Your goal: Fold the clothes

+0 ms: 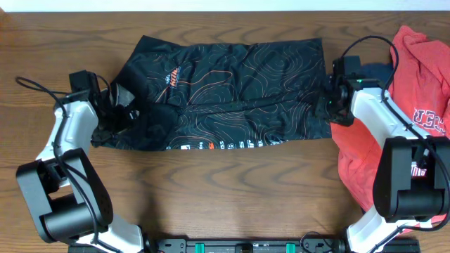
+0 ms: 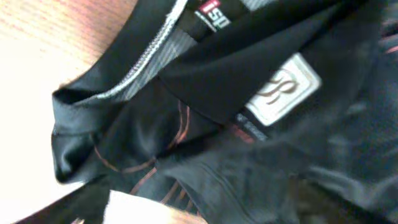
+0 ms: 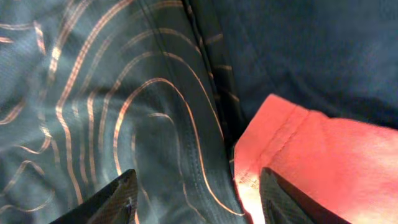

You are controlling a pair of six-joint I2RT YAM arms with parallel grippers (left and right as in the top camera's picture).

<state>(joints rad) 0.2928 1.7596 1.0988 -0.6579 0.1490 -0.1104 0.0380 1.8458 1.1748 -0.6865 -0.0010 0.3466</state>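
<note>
The black jersey [image 1: 232, 91] with orange-red contour lines lies spread across the table's middle. My left gripper [image 1: 116, 112] is at its left end by the collar. In the left wrist view the collar and labels [image 2: 280, 93] fill the frame, and the cloth lies beneath the open jaws. My right gripper [image 1: 329, 105] is open at the jersey's right edge. Its fingers [image 3: 199, 199] straddle the jersey's hem [image 3: 155, 124] and the edge of the red T-shirt [image 3: 323, 162]. The navy garment [image 3: 311, 50] lies under both.
The red printed T-shirt [image 1: 422, 105] is heaped at the right edge of the wooden table [image 1: 225, 190], with a navy patch [image 1: 380, 70] showing beside it. Cables run from both arms. The arm bases stand at the front corners.
</note>
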